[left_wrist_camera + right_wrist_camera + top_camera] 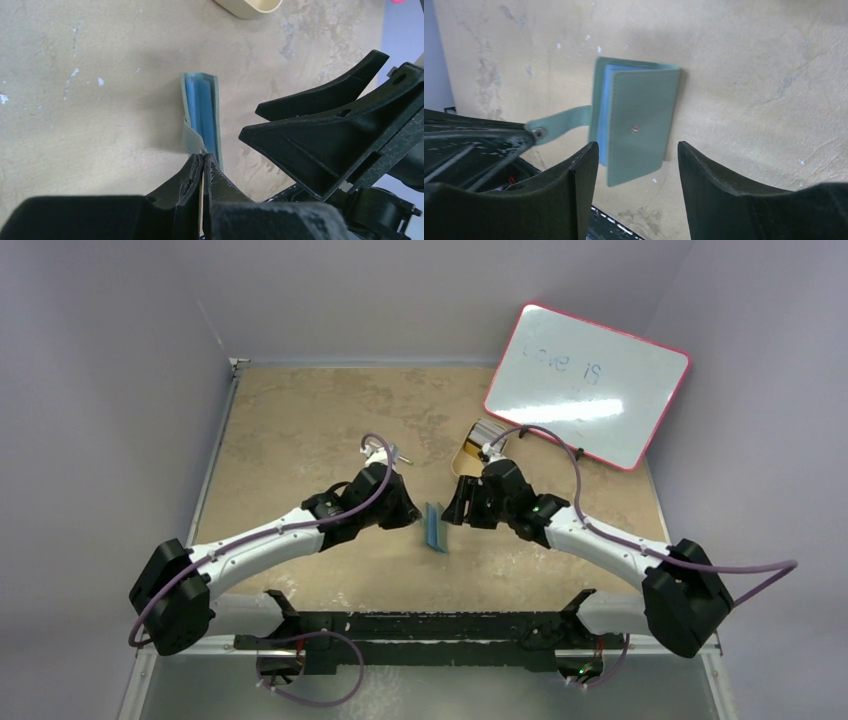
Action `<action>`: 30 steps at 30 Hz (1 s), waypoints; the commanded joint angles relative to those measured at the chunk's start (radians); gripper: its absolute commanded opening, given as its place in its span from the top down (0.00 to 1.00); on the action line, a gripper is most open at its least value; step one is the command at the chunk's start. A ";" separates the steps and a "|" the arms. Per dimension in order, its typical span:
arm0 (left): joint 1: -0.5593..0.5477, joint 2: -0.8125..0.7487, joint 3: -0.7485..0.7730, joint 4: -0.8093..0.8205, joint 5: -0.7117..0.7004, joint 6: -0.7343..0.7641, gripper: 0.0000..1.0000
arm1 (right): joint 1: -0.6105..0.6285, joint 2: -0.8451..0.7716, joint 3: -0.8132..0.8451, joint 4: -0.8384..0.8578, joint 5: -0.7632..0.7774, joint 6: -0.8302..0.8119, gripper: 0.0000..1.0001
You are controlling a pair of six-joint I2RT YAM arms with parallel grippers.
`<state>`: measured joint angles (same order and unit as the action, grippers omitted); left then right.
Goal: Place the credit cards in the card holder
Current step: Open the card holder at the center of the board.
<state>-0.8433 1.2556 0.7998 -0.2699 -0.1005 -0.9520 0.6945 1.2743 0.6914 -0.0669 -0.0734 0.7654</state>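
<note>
Mid-tabletop, the card holder [435,527] is standing on its edge between the two arms, so the overhead view is showing it as a thin blue-green strip. The left hand [202,165] is clenching the snap strap [564,122], apparently to keep the wallet upright and steady. To the holder's right, the right hand [638,150] is hanging released, one finger on either side of the grey-green cover and neither touching it. It seems to be lining up to catch or peel that cover open.

The holder's long axis is running roughly from the far side toward the arm bases. It is tilting a little, and the strapped open side is pointing at the left hand and the fold away from it. The blue pockets are peeking out beside the cover, whose stud [635,129] is facing the right wrist camera. A beige tray [480,440] is lying beyond the holder, and a pink-edged whiteboard [585,385] is lying farther off to its right. Credit cards are showing in the tray.
</note>
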 commanded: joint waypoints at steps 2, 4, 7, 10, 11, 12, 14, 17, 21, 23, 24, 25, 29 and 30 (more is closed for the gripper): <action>0.009 -0.010 -0.007 0.095 0.065 -0.036 1.00 | 0.005 -0.013 0.042 0.019 -0.029 -0.007 0.37; 0.009 -0.014 -0.013 0.104 0.067 -0.045 1.00 | 0.005 -0.002 0.042 0.028 -0.035 -0.004 0.36; 0.009 -0.018 -0.019 0.107 0.065 -0.048 1.00 | 0.005 0.017 0.043 0.041 -0.045 -0.002 0.36; 0.009 -0.021 -0.024 0.113 0.065 -0.053 1.00 | 0.006 0.033 0.045 0.058 -0.064 0.000 0.36; 0.009 -0.022 -0.024 0.113 0.065 -0.054 1.00 | 0.005 0.037 0.046 0.061 -0.067 0.001 0.36; 0.009 -0.021 -0.024 0.113 0.065 -0.054 1.00 | 0.007 0.042 0.049 0.060 -0.066 0.001 0.35; 0.009 -0.020 -0.022 0.113 0.065 -0.054 1.00 | 0.007 0.051 0.054 0.051 -0.051 -0.001 0.35; 0.009 -0.021 -0.021 0.116 0.062 -0.055 1.00 | 0.007 0.071 0.057 0.041 -0.043 -0.012 0.34; 0.010 -0.022 -0.013 0.050 0.006 -0.042 1.00 | 0.007 0.097 0.079 -0.058 0.053 -0.036 0.39; 0.012 -0.013 -0.010 -0.024 -0.063 -0.032 1.00 | 0.005 0.092 0.073 -0.107 0.069 -0.036 0.44; 0.015 -0.007 -0.013 -0.057 -0.095 -0.029 1.00 | 0.005 0.086 0.063 -0.116 0.089 -0.037 0.46; 0.019 -0.001 -0.024 -0.079 -0.114 -0.027 1.00 | 0.005 0.079 0.054 -0.124 0.114 -0.040 0.49; 0.039 0.011 -0.083 -0.074 -0.105 -0.029 1.00 | 0.005 0.088 -0.006 -0.092 0.136 -0.039 0.62; 0.040 0.014 -0.098 -0.062 -0.098 -0.032 1.00 | 0.005 0.096 -0.020 -0.082 0.132 -0.035 0.65</action>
<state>-0.8173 1.2587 0.7517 -0.3130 -0.1627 -0.9848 0.6956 1.3724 0.7158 -0.1436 0.0067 0.7391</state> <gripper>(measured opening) 0.009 0.397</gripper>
